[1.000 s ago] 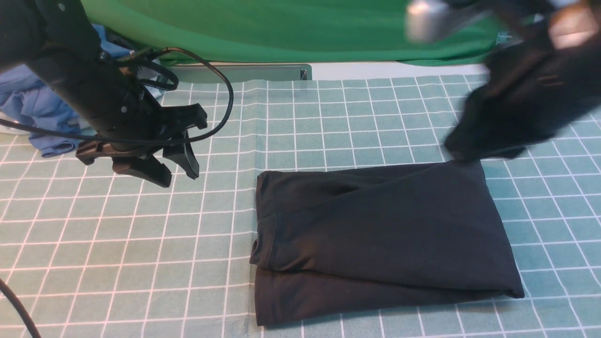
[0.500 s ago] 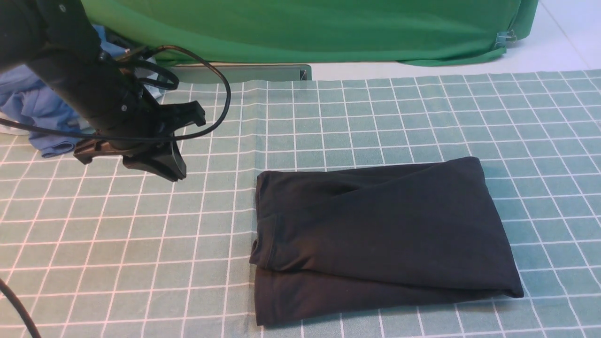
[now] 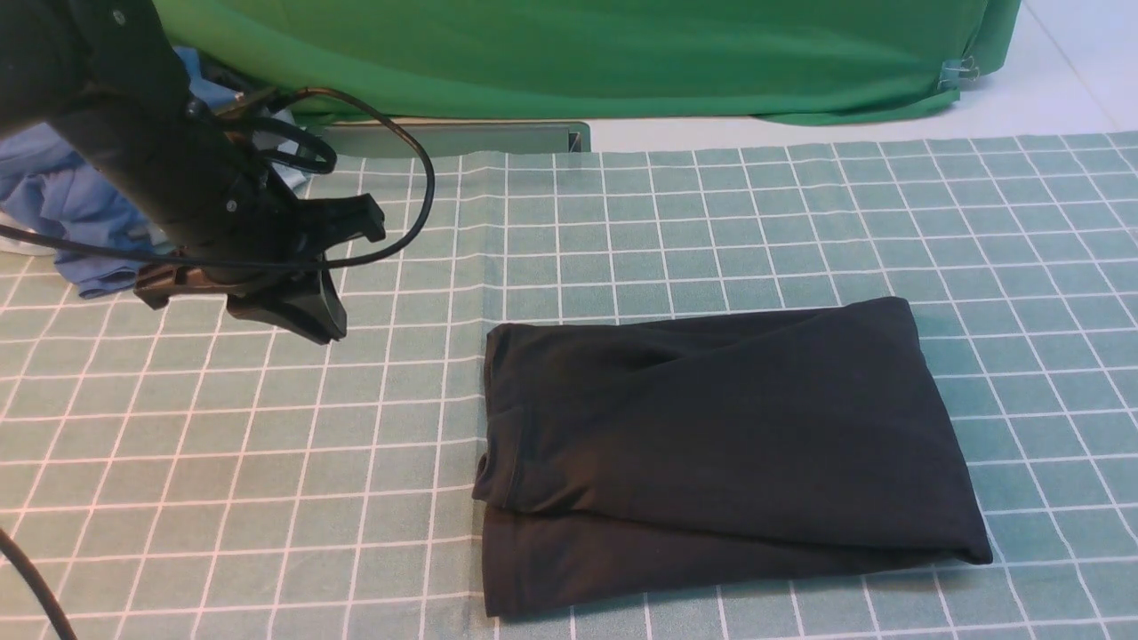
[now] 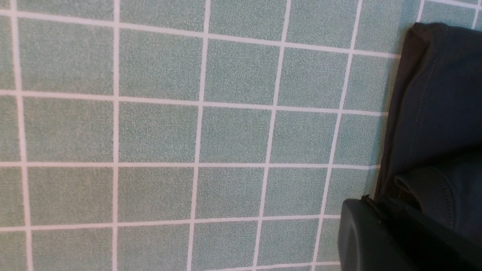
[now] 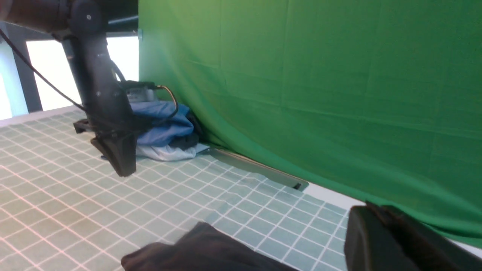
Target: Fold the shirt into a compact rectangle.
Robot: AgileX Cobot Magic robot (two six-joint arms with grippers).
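The black shirt (image 3: pixel 720 444) lies folded into a flat rectangle on the checked cloth, right of centre; its chest print is hidden. One corner of the shirt (image 4: pixel 440 105) shows in the left wrist view, and one end of the shirt (image 5: pixel 203 248) shows in the right wrist view. My left gripper (image 3: pixel 331 331) hangs above the cloth, left of the shirt and apart from it, shut on nothing. The right wrist view also shows this left gripper (image 5: pixel 122 171), pointing down. My right gripper (image 5: pixel 371 209) is outside the front view; its jaws are closed together and empty, raised beyond the shirt.
A heap of blue and white garments (image 3: pixel 62 204) lies at the back left behind the left arm. A green backdrop (image 3: pixel 569 53) hangs along the far edge, with a grey metal bar (image 3: pixel 462 138) at its foot. The checked cloth (image 3: pixel 222 444) covers the table.
The right arm, blurred over the shirt's far right corner a second ago, has left the front view. The left gripper has gone from open to shut. The shirt has not moved.
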